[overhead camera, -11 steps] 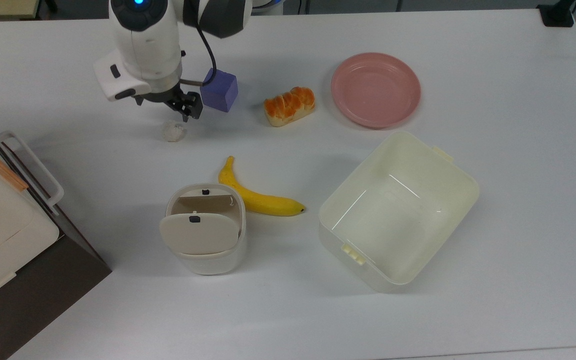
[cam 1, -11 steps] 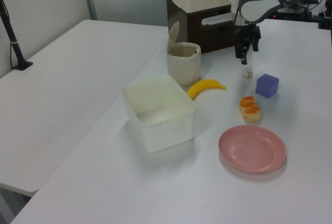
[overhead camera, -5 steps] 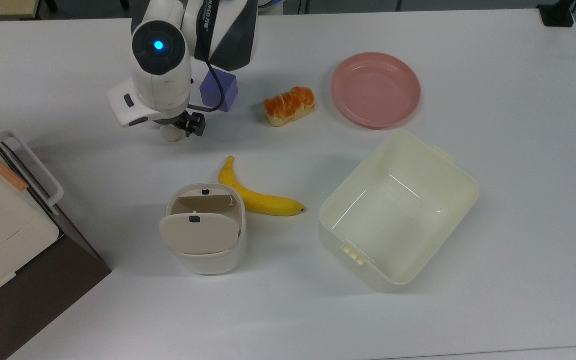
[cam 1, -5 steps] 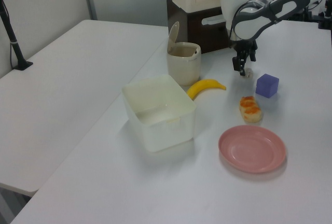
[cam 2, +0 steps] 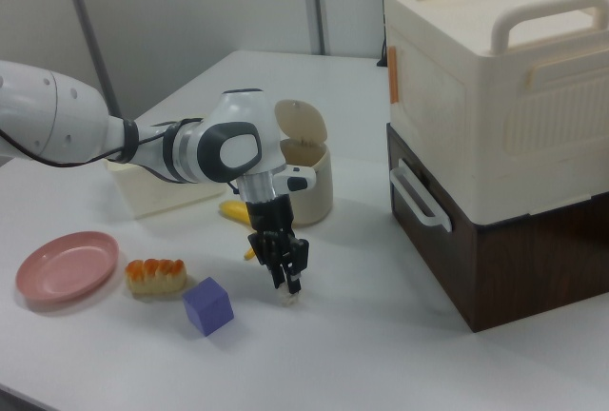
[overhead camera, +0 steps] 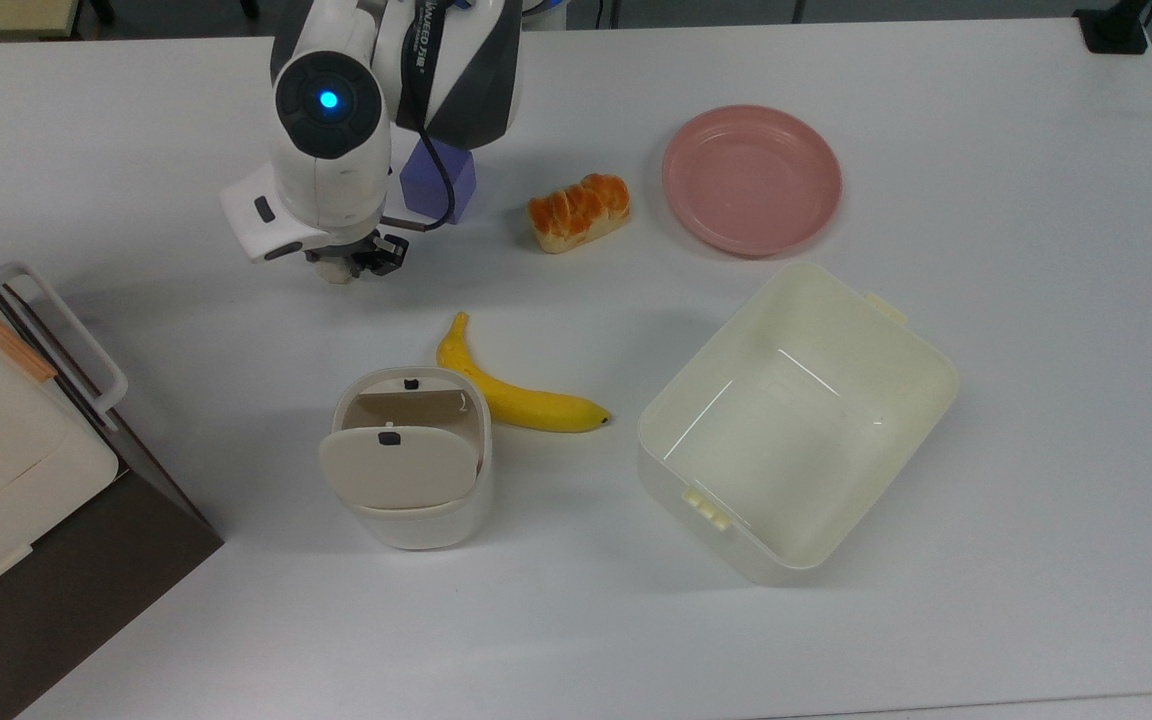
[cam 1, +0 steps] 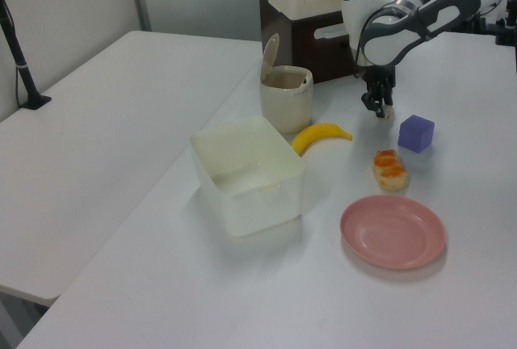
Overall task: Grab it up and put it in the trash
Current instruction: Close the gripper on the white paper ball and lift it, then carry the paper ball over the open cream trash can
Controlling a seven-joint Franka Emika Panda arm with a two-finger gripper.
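In the top view the black two-finger gripper (overhead camera: pixel 354 262) is down on the white table (overhead camera: pixel 986 150), over the tiny white crumpled paper wad (overhead camera: pixel 338 273), which peeks out under it. The purple cube (overhead camera: pixel 436 180) is just beside the gripper, up and toward the top view's right; the small cream-white swing-lid bin (overhead camera: pixel 406 460) sits well below it.

In the left view the gripper (cam 1: pixel 380 107) points down at the wad (mostly hidden); whether the fingers have clamped cannot be told.

In the right view the wad (cam 2: pixel 288 298) lies at the fingertips (cam 2: pixel 293 287)
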